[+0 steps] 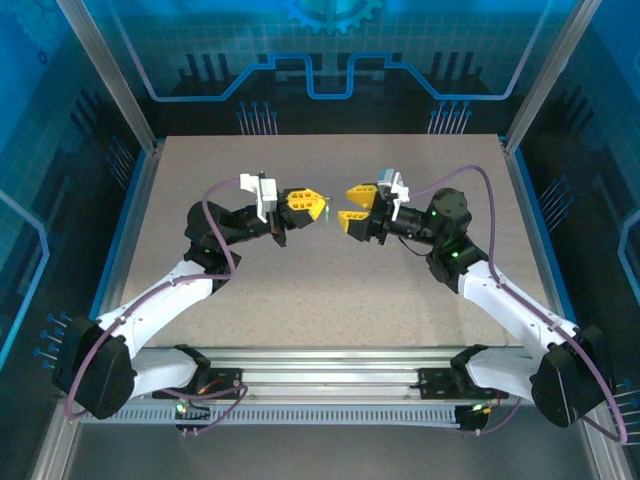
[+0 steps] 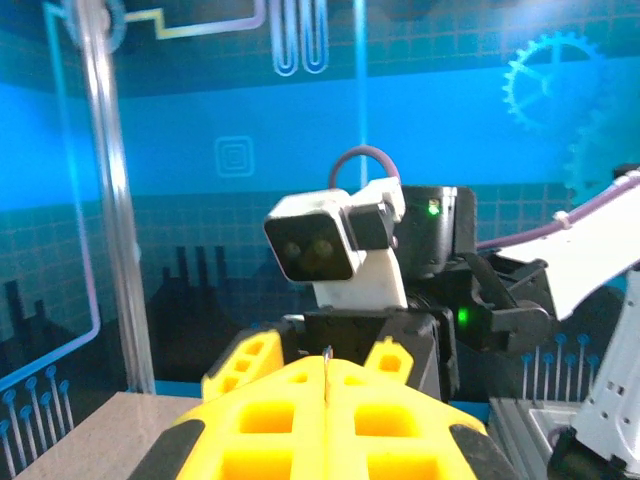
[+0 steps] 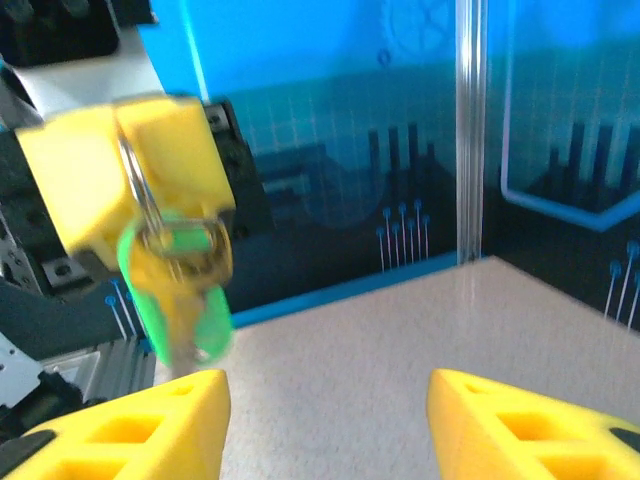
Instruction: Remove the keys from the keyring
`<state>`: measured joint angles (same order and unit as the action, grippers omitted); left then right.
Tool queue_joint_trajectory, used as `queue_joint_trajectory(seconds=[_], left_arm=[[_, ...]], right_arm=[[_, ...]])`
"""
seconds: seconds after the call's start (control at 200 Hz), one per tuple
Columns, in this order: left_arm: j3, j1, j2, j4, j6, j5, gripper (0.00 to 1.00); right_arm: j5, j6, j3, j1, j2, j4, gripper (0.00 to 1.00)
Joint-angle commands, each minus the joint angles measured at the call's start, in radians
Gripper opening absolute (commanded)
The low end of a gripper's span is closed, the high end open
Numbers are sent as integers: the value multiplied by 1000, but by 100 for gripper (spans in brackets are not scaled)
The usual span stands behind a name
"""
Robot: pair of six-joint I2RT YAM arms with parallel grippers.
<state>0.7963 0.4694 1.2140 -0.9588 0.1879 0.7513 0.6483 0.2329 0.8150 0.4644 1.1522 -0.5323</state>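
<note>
Left gripper (image 1: 316, 201) clamped tight on the keyring (image 3: 178, 312), green tag dangling toward six o'clock, key (image 3: 195, 262) blurred against it, right gripper (image 1: 346, 206) gaping wide at three o'clock

**Keyring and key hang from my left pincer**

In the right wrist view the keyring (image 3: 178, 300) is a bright-green oblong plastic tag. It hangs upright at the left of the frame, clear of the table, with its rounded end lowest. A thin metal loop runs from its top into the seam of my left pincer (image 3: 125, 170), whose fingers are pressed together on it. The key (image 3: 195, 262) lies along the tag's whole length, small and metallic, too blurred to show its shape. From above, the keyring (image 1: 325, 208) is a green speck at centre frame, just off my left fingertips.
</note>
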Motion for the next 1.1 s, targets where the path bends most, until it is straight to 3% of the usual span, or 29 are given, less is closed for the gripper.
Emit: queue_joint_trajectory(seconds=[0.0, 0.11, 0.205, 0.911, 1.071, 1.096], left_arm=[[45, -8, 61, -126, 32, 114, 0], [16, -11, 108, -322, 104, 85, 0], [2, -11, 117, -386, 94, 86, 0], [-13, -5, 104, -426, 91, 99, 0], [-19, -5, 104, -436, 89, 92, 0], [-20, -5, 104, -436, 88, 89, 0]], right_arm=[[71, 30, -5, 5, 22, -196, 57], [147, 49, 30, 9, 47, -198, 58], [152, 37, 17, 17, 41, -207, 60], [155, 126, 27, 73, 75, -287, 58], [147, 137, 42, 84, 82, -275, 51], [145, 137, 46, 84, 83, -270, 47]])
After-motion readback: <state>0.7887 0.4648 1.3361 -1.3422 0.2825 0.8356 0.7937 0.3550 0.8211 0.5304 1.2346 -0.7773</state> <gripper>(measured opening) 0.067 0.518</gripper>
